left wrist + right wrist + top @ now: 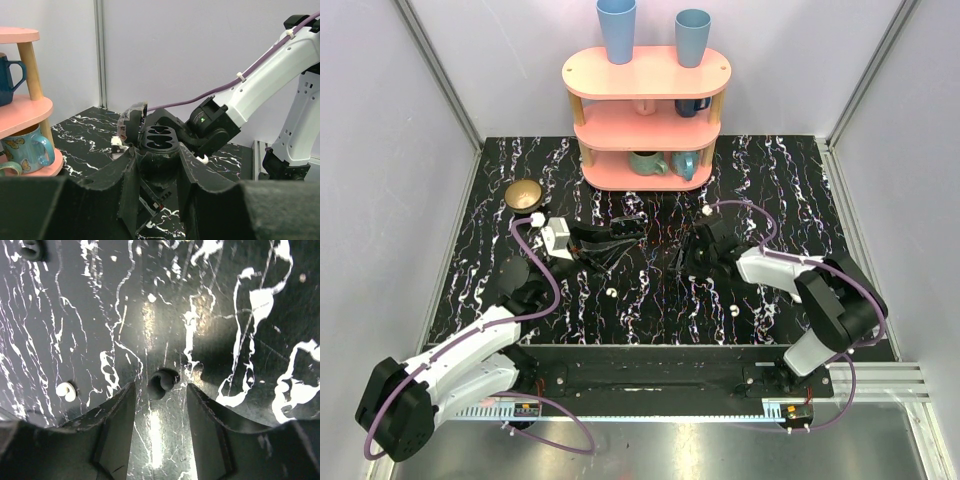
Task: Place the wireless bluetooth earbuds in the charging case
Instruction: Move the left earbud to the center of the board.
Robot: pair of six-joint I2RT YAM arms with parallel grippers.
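Reaches both arms out from the near edge over the black marbled tabletop (780, 200).

Nearest: two small white specks (610, 293), loose on the tabletop and well apart from each other.

A little farther in, sets the right hand (160, 390) low over the tabletop with jaws moderately open. Frames a small dark earbud (162, 382) lying on the tabletop between the fingertips (120, 410); cannot tell whether either finger touches it. Off to one side of that hand, apart from it: a small white curled piece (65, 390).

To the left and slightly farther, grips the charging case (159, 136) in the left hand (157, 160), fingers (192, 175) narrowed against its two sides. Dark case, open, lid (131, 122) tipped up on one side, both moulded recesses showing. Cannot tell whether it rests on the tabletop or hangs just above it. Places the two hands near each other, tips apart.

Beyond the left hand: a brown bowl (524, 193).

At the back: a pink three-tier shelf (645, 75), two blue cups (617, 28) on top and mugs on the lower tiers.
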